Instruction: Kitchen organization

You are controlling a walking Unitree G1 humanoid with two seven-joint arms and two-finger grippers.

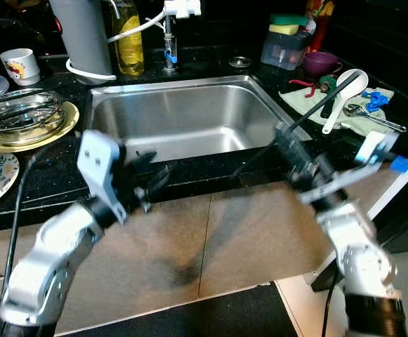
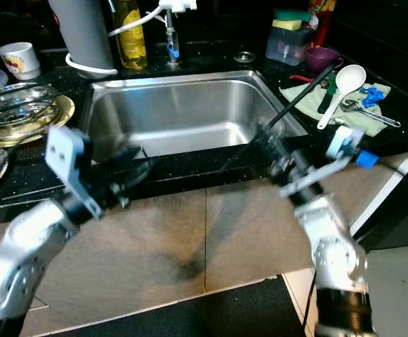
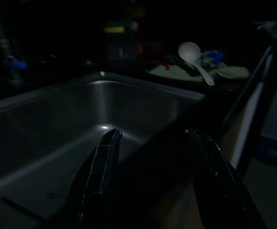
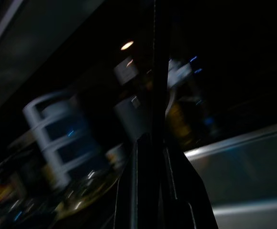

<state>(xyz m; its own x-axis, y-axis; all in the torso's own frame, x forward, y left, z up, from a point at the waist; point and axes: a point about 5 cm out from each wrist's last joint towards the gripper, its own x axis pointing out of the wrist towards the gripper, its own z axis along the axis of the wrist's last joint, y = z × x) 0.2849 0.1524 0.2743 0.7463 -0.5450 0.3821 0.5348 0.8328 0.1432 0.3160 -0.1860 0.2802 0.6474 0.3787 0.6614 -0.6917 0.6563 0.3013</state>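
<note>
Left eye view, left gripper [image 1: 149, 179] open beside sink [image 1: 182, 119], right gripper [image 1: 282, 140] clamping black utensil [image 1: 321, 100], no legible writing.

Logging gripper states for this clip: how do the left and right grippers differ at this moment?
The left gripper has its fingers spread and holds nothing; the right gripper is closed on a long thin black utensil. The left one sits at the front edge of the sink near its left side; the right one is at the sink's front right corner, its utensil slanting up over the counter. Both hover just in front of the sink.
</note>
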